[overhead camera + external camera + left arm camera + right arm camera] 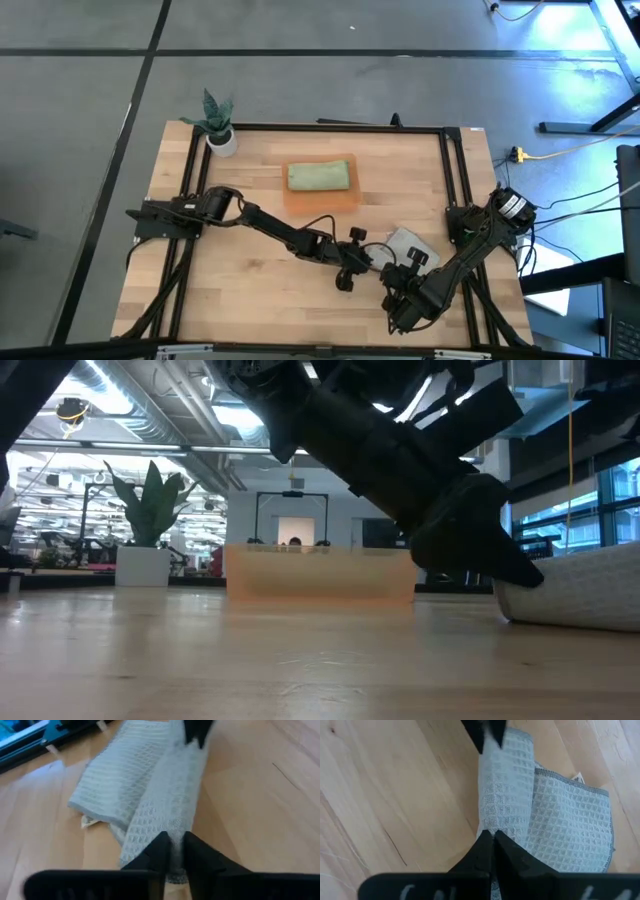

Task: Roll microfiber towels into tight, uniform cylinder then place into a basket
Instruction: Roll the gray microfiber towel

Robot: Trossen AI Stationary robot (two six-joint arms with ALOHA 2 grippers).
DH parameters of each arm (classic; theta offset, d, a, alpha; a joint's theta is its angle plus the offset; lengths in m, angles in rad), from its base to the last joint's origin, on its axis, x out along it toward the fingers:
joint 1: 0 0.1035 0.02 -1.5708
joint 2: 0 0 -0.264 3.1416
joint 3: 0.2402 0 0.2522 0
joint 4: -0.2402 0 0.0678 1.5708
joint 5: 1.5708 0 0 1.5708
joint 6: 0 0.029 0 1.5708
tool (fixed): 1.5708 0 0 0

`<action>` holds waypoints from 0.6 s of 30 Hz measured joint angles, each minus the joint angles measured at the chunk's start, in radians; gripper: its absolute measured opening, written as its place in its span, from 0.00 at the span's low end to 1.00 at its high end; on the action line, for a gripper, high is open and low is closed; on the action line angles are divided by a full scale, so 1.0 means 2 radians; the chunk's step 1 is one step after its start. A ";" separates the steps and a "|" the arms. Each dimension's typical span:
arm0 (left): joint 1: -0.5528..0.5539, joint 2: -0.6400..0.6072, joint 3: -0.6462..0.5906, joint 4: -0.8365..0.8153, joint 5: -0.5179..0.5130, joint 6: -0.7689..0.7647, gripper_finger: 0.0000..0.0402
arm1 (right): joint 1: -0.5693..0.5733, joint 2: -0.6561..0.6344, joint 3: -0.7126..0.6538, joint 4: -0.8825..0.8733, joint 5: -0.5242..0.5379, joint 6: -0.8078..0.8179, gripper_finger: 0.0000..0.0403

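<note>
A grey waffle towel (408,243) lies on the table at the near right. One long side is rolled into a ridge (170,795), and the rest lies flat (570,815). My left gripper (173,851) stands at one end of the ridge, its fingers closed on cloth. My right gripper (492,839) is at the other end, shut. The orange basket (345,196) sits at the middle of the table's far half, with a folded green towel (319,177) lying in it. My left gripper pinches the end of the rolled ridge (172,827) between its two fingers. It comes slanting down from the table's left, in line with the roll. The roll lies on the table. My right gripper sets its shut fingertips on the ridge's other end (495,822), pointing steeply down. I cannot tell whether cloth is caught between them.
A small white pot with a green plant (218,130) stands at the table's far left corner. A black frame (445,170) runs along the table's edges. Bare wood lies on the table's left and near side.
</note>
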 joint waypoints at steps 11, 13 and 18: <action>-0.015 -0.007 0.002 -0.059 0.000 0.010 0.00 | -0.001 0.000 0.000 0.027 0.006 -0.034 0.02; -0.026 -0.009 0.002 -0.074 0.001 0.010 0.00 | 0.000 0.000 0.000 0.062 0.004 -0.065 0.02; -0.053 -0.024 0.001 -0.118 0.000 0.006 0.00 | 0.000 0.000 0.000 0.134 -0.011 -0.125 0.02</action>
